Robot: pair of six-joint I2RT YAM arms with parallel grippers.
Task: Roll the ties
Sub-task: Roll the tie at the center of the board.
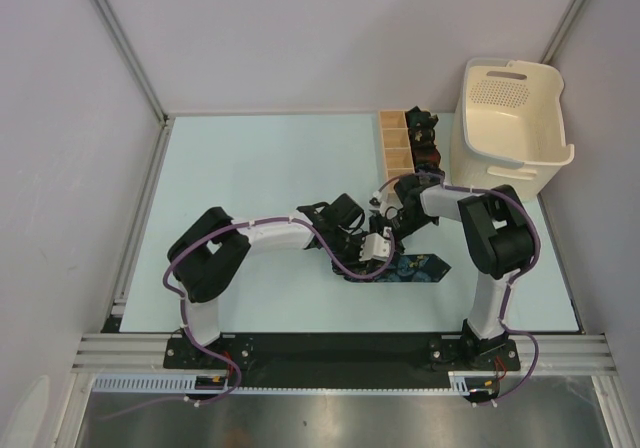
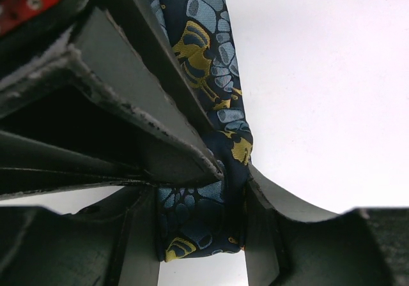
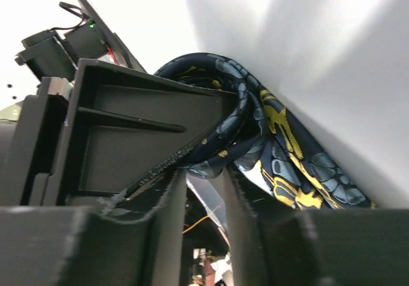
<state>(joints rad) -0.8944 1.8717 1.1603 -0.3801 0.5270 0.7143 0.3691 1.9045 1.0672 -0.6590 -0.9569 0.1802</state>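
A navy tie (image 1: 418,267) with a blue, teal and yellow floral pattern lies near the table's middle, its pointed end to the right. My left gripper (image 1: 366,249) is shut on its folded end (image 2: 199,212), and the fabric fills the gap between both fingers (image 2: 271,232). My right gripper (image 1: 393,226) meets it from behind. Its jaws (image 3: 206,174) stand narrowly apart, nipping a curled edge of the tie (image 3: 220,161) at their tips. The patterned band (image 3: 291,155) loops away to the right. Small dark coiled ties (image 1: 424,134) sit in the box.
The tan wooden divided box (image 1: 395,144) stands at the back, right of centre. A cream plastic basket (image 1: 510,118) stands against its right side in the far right corner. White walls close in the table on the left, back and right.
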